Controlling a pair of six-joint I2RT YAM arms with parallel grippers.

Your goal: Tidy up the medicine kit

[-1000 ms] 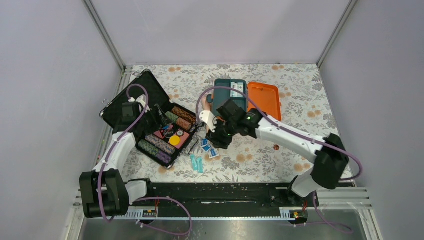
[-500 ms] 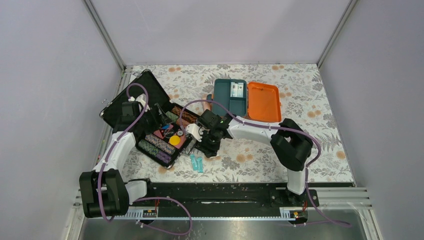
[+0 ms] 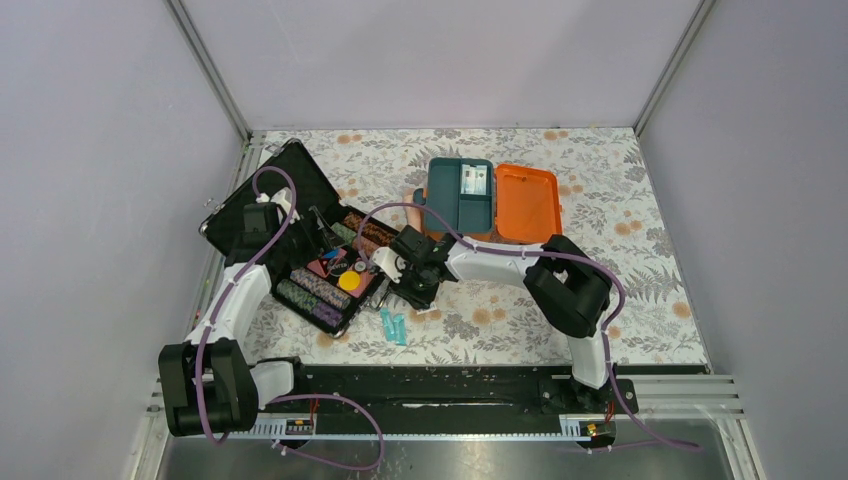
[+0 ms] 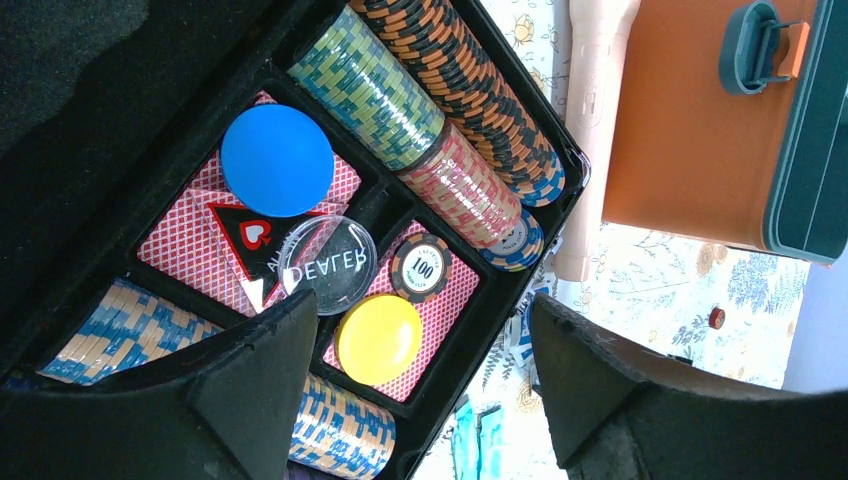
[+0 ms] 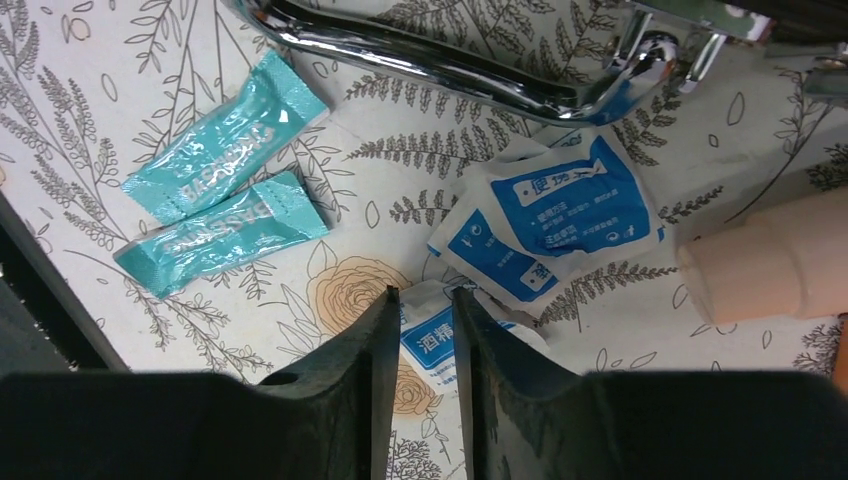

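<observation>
My right gripper point(image 5: 425, 300) is down low over the floral tablecloth point(image 5: 120, 60), its jaws drawn narrow with only a slim gap; a blue-and-white sachet point(image 5: 428, 340) shows in that gap just past the tips, and I cannot tell whether it is pinched or merely straddled. Nearest my side of it lie two teal sachets point(image 5: 225, 195), side by side and touching, apart from the fingers. Just beyond the tips sits a small overlapping heap of more blue-and-white sachets point(image 5: 560, 215); to their right the blunt end of a beige tube point(image 5: 770, 265) pokes in; past the heap runs the chrome handle point(image 5: 450, 65) of the black case point(image 3: 255, 205).

My left gripper point(image 4: 420, 310) hangs above that open case with its jaws spread wide and nothing between them; under it I see rows of striped chip stacks point(image 4: 440, 110), playing cards, a blue disc point(image 4: 277, 160), a yellow disc point(image 4: 378, 338) and a clear dealer button point(image 4: 328, 265).

Farthest out, at the middle of the table's back half, is the medicine kit point(image 3: 445, 205); it stands open, the orange lid point(image 3: 530, 205) laid flat to the right of the dark teal tray point(image 3: 440, 180); some pale packets rest in one of the tray's right-hand compartments; the beige tube lies just beside the kit's left side, between it and the case.
</observation>
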